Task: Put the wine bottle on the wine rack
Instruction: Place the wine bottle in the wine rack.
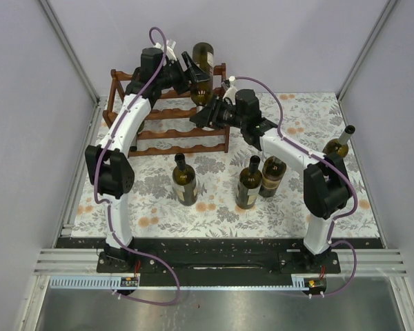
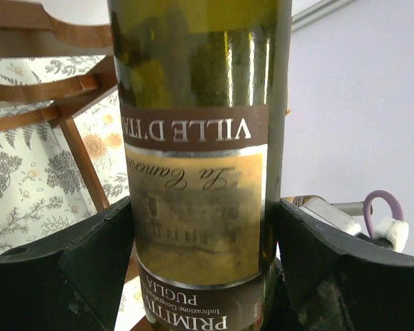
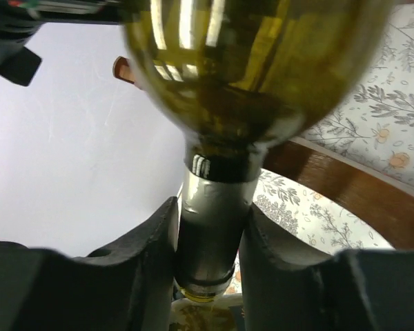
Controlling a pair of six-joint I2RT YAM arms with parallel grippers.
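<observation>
Grey floral-print tablecloth (image 1: 214, 207) between pale lilac walls (image 1: 262, 34). Green glass wine bottle (image 1: 203, 58), brown label "VILLE D'…", "PUGLIA", held at top of reddish-brown wooden wine rack (image 1: 172, 131); left gripper (image 2: 203, 227) clasps body, right gripper (image 3: 208, 234) pinches neck.

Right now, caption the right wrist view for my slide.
Right gripper clamps the wine bottle by its neck, wine rack behind.

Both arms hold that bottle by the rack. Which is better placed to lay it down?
Probably left: the left tool grips the wide body of the wine bottle at the wine rack, while the right tool only pinches its thin neck.
</observation>
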